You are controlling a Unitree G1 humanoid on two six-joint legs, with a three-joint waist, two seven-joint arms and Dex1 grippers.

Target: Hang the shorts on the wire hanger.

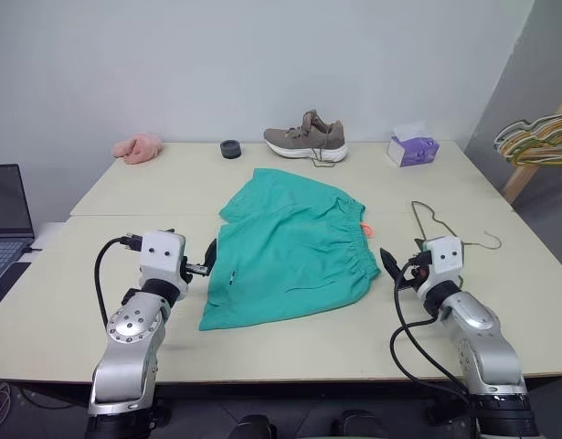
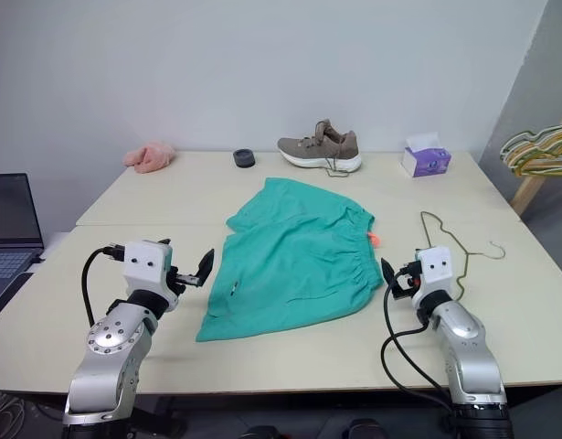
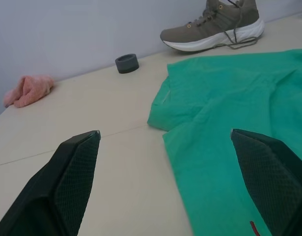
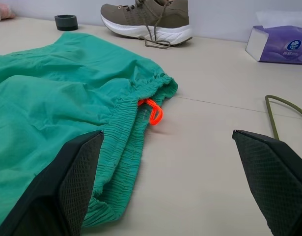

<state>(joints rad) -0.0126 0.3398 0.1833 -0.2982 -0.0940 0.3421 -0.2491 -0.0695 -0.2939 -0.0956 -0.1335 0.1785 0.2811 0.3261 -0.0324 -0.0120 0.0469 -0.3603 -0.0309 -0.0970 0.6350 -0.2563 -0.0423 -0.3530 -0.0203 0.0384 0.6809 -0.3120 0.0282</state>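
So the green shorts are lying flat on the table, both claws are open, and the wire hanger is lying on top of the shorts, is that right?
Not quite. The wire hanger lies on the bare table, beside the shorts and apart from them, as the left eye view shows. The rest holds: the shorts lie flat, and the left gripper and right gripper are both open.

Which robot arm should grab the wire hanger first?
Probably the right arm. The wire hanger lies on the table just beyond the right tool, which is open. The left tool sits across the shorts, far from it.
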